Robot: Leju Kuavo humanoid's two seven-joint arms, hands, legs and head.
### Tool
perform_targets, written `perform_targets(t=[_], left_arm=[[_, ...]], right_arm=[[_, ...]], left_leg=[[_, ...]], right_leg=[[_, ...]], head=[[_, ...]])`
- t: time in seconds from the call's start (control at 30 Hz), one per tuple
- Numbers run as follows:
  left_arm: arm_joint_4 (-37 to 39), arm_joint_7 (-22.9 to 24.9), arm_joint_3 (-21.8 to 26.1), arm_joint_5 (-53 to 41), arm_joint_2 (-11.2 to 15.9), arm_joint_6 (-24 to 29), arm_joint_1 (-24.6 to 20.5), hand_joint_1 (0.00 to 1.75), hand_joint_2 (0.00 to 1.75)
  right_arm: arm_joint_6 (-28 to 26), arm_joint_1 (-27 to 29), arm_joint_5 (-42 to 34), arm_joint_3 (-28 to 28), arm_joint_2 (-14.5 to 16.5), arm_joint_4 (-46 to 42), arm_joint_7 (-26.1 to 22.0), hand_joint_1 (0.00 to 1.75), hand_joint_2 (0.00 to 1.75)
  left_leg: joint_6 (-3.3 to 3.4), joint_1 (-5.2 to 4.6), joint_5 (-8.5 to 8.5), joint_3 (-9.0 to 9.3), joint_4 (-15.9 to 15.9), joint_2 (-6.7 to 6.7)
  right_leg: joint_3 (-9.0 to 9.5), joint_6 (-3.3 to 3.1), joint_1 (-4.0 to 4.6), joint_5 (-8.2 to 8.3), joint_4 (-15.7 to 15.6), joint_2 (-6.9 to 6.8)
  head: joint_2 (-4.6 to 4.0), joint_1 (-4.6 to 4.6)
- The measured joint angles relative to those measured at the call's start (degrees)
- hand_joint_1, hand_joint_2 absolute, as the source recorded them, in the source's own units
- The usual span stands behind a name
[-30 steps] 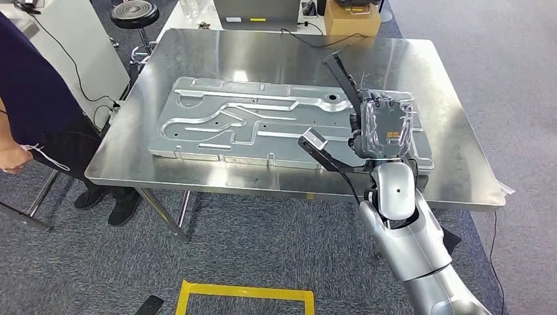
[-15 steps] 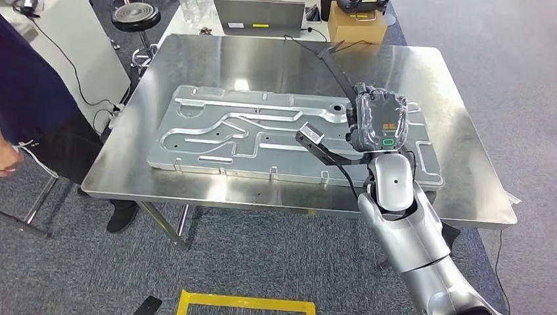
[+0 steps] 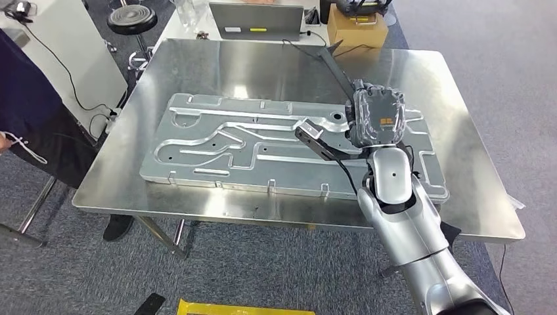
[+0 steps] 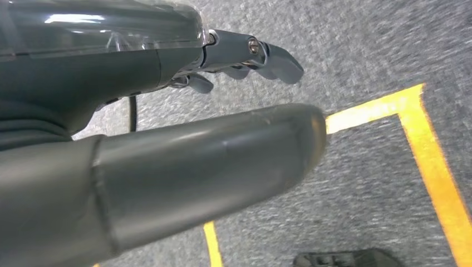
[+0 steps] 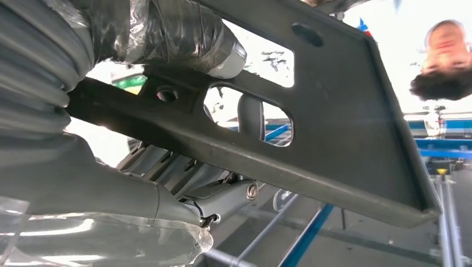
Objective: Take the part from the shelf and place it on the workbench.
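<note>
Right hand (image 3: pixel 376 118) grips dark flat metal bracket part (image 3: pixel 320 143), right of centre, above large stamped grey panel (image 3: pixel 249 141) on steel bench (image 3: pixel 460 131). Left hand (image 4: pixel 167 139) empty, fingers apart, over carpet.

The right hand (image 3: pixel 378 118) covers the middle of the dark part (image 3: pixel 320 146) it holds. In the right wrist view one of the part's (image 5: pixel 311 122) ends leaves the picture.
</note>
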Motion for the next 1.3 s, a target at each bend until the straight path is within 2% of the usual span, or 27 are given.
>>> perform_targets(t=[0.07,0.13,0.2,0.23,0.27,0.3,0.37,0.4,0.43,0.5,0.6,0.63,0.67,0.73,0.77,0.8,0.83,0.87,0.9,0.93,0.97,1.07,1.13,1.17,1.23,1.27,1.3], left_arm=[[0.0,0.03,-0.01,0.01,-0.01,-0.03,0.04,0.0,0.0],[0.0,0.04,-0.04,0.04,-0.02,-0.04,0.02,0.0,0.0],[0.0,0.04,-0.15,0.06,-0.02,-0.07,-0.07,0.0,0.0],[0.0,0.04,-0.23,0.07,-0.02,-0.1,-0.1,0.0,0.0],[0.0,0.07,-0.31,0.08,-0.02,-0.14,-0.11,0.0,0.0],[0.0,0.09,-0.39,0.09,-0.02,-0.19,-0.11,0.0,0.0],[0.0,0.13,-0.53,0.13,-0.07,-0.27,-0.07,0.0,0.0],[0.01,0.13,-0.67,0.15,-0.15,-0.3,-0.1,0.0,0.0],[0.01,0.13,-0.81,0.17,-0.2,-0.32,-0.13,0.0,0.0],[0.02,0.15,-1.1,0.21,-0.26,-0.35,-0.24,0.0,0.0],[0.01,0.15,-1.27,0.25,-0.22,-0.36,-0.37,0.0,0.0],[0.01,0.15,-1.28,0.26,-0.19,-0.36,-0.41,0.0,0.0],[0.0,0.15,-1.29,0.26,-0.15,-0.36,-0.39,0.0,0.0],[0.0,0.2,-1.29,0.27,-0.02,-0.35,-0.36,0.0,0.0],[0.0,0.24,-1.29,0.28,0.03,-0.35,-0.32,0.0,0.0],[0.0,0.27,-1.29,0.28,0.06,-0.35,-0.29,0.0,0.0],[0.0,0.3,-1.29,0.28,0.07,-0.35,-0.26,0.0,0.0],[0.0,0.31,-1.29,0.28,0.08,-0.35,-0.25,0.0,0.0],[0.01,0.32,-1.3,0.28,0.09,-0.37,-0.26,0.0,0.0],[0.01,0.34,-1.31,0.28,0.11,-0.39,-0.32,0.0,0.0],[0.02,0.38,-1.32,0.25,0.15,-0.43,-0.39,0.0,0.0],[0.02,0.45,-1.35,0.13,0.24,-0.63,-0.49,0.0,0.0],[0.02,0.45,-1.37,0.08,0.24,-0.7,-0.51,0.0,0.0],[0.02,0.46,-1.39,0.07,0.24,-0.73,-0.53,0.0,0.0],[0.02,0.48,-1.45,0.07,0.25,-0.81,-0.55,0.0,0.0],[0.02,0.5,-1.51,0.07,0.26,-0.85,-0.55,0.0,0.0],[0.02,0.52,-1.59,0.06,0.27,-0.87,-0.54,0.0,0.0]], right_arm=[[0.07,-0.16,-0.04,0.0,0.06,0.28,-0.11,1.75,1.75],[0.34,-0.61,-0.21,0.0,0.07,0.64,-0.27,1.75,1.75],[0.96,-0.98,-0.47,0.02,0.14,1.31,-0.58,1.75,1.75],[1.38,-1.05,-0.61,0.08,0.2,1.8,-0.8,1.75,1.75],[1.81,-1.08,-0.74,0.21,0.27,2.38,-1.05,1.75,1.75],[2.18,-1.15,-0.87,0.38,0.33,3.0,-1.29,1.75,1.75],[2.74,-1.53,-1.11,0.78,0.41,4.23,-1.61,1.75,1.75],[2.9,-1.82,-1.24,0.92,0.45,4.87,-1.75,1.75,1.75],[3.0,-2.11,-1.34,1.07,0.55,5.43,-1.86,1.75,1.75],[3.06,-2.54,-1.47,1.35,0.89,6.32,-2.06,1.75,1.75],[3.07,-2.97,-1.54,1.59,1.3,6.99,-2.04,1.75,1.75],[3.08,-3.11,-1.56,1.65,1.43,7.21,-1.98,1.75,1.75],[3.09,-3.18,-1.57,1.75,1.59,7.42,-1.92,1.75,1.75],[3.14,-3.24,-1.57,2.06,1.9,7.87,-1.92,1.75,1.75],[3.17,-3.2,-1.58,2.22,2.01,8.1,-1.94,1.75,1.75],[3.25,-3.18,-1.6,2.36,2.09,8.38,-1.96,1.75,1.75],[3.36,-3.17,-1.61,2.46,2.13,8.65,-1.97,1.75,1.75],[3.5,-3.19,-1.66,2.55,2.18,8.9,-2.02,1.75,1.75],[3.68,-3.25,-1.71,2.64,2.25,9.17,-2.09,1.75,1.75],[3.87,-3.35,-1.8,2.75,2.37,9.48,-2.22,1.75,1.75],[4.04,-3.49,-1.9,2.88,2.49,9.87,-2.41,1.75,1.75],[4.39,-3.94,-2.06,3.49,2.9,11.45,-3.03,1.75,1.75],[4.68,-4.36,-2.25,3.96,3.14,12.59,-3.33,1.75,1.75],[4.87,-4.6,-2.39,4.19,3.24,13.29,-3.49,1.75,1.75],[5.11,-4.95,-2.69,4.69,3.48,14.91,-3.82,1.75,1.75],[5.15,-4.96,-2.83,4.95,3.58,15.74,-4.03,1.75,1.75],[5.17,-4.93,-2.99,5.18,3.68,16.49,-4.2,1.75,1.75]], left_leg=[[0.69,0.13,-0.26,0.27,-0.15,-0.07],[1.35,0.34,-0.61,0.89,-0.44,-0.07],[1.75,0.32,-1.16,1.47,-0.46,-0.06],[1.81,0.3,-1.46,1.8,-0.46,-0.08],[1.83,0.28,-1.81,2.24,-0.45,-0.15],[1.81,0.23,-2.21,2.8,-0.45,-0.27],[1.69,0.14,-3.06,4.03,-0.52,-0.53],[1.52,0.04,-3.43,4.51,-0.59,-0.59],[1.32,0.06,-3.7,4.76,-0.69,-0.61],[0.73,0.12,-4.04,4.9,-0.96,-0.54],[-0.03,-0.02,-4.96,4.99,-0.41,-0.23],[-0.2,-0.05,-5.87,4.26,1.4,-0.12],[-0.33,0.06,-7.14,2.72,4.46,-0.01],[-0.73,0.15,-9.5,-1.72,11.83,0.03],[-0.96,0.21,-9.54,-3.53,14.1,0.04],[-1.19,0.31,-8.38,-4.4,14.31,0.06],[-1.41,0.47,-6.05,-4.15,12.26,0.1],[-1.63,0.66,-3.19,-3.03,8.58,0.19],[-1.82,0.71,-1.23,-1.72,5.04,0.26],[-1.7,0.71,-0.14,-0.54,2.2,0.26],[-1.44,0.65,0.03,0.13,0.65,0.24],[-0.12,0.46,-0.71,0.57,0.02,0.08],[0.64,0.6,-0.92,1.04,-0.22,0.04],[0.96,0.64,-1.08,1.3,-0.31,0.04],[1.38,0.58,-1.56,1.77,-0.31,0.01],[1.48,0.52,-1.84,2.06,-0.31,-0.06],[1.51,0.45,-2.16,2.43,-0.3,-0.19]], right_leg=[[-0.09,0.44,-0.13,-0.54,0.31,-0.02],[-1.92,0.98,-0.31,-2.34,4.14,-0.06],[-6.4,1.4,-0.41,-4.79,11.81,-0.12],[-8.72,1.49,-0.44,-5.31,15.1,-0.13],[-10.32,1.43,-0.44,-4.65,16.62,-0.13],[-10.81,1.21,-0.39,-2.69,15.79,-0.12],[-9.05,0.25,-0.06,2.97,8.98,-0.09],[-7.74,-0.35,0.2,5.01,5.54,-0.1],[-6.8,-0.85,0.47,6.02,3.09,-0.11],[-5.97,-1.46,0.86,5.6,1.24,-0.14],[-4.6,-1.77,0.46,4.84,-0.68,-0.23],[-3.9,-1.9,0.22,4.75,-1.29,-0.27],[-3.28,-2.05,0.07,4.57,-1.65,-0.29],[-2.48,-2.31,0.03,3.96,-1.77,-0.17],[-2.08,-2.3,0.0,3.58,-1.73,-0.09],[-1.63,-2.17,-0.07,3.18,-1.64,-0.01],[-1.15,-1.96,-0.18,2.69,-1.44,0.06],[-0.68,-1.68,-0.31,2.1,-1.11,0.1],[-0.39,-1.29,-0.31,1.48,-0.68,0.17],[-0.31,-0.92,-0.29,0.95,-0.19,0.27],[-0.34,-0.58,-0.2,0.58,0.15,0.37],[-0.4,0.13,-0.17,0.13,0.27,0.46],[-1.36,0.68,-0.34,-1.05,2.54,0.25],[-2.84,0.92,-0.42,-2.14,5.34,0.15],[-7.34,1.19,-0.5,-4.18,12.57,0.07],[-9.31,1.18,-0.53,-4.21,15.01,0.06],[-10.49,1.05,-0.53,-3.2,15.67,0.07]], head=[[0.0,0.02],[0.0,0.03],[0.0,0.03],[0.0,0.03],[0.0,0.03],[0.0,0.03],[0.0,0.03],[0.0,0.01],[0.0,0.01],[0.0,0.01],[0.0,0.01],[0.0,0.0],[0.0,-0.03],[0.0,-0.06],[0.0,-0.07],[0.0,-0.06],[0.0,-0.07],[0.0,-0.06],[0.0,-0.07],[0.0,-0.1],[0.0,-0.13],[0.0,-0.2],[0.0,-0.18],[0.0,-0.17],[0.0,-0.17],[0.0,-0.17],[0.0,-0.17]])
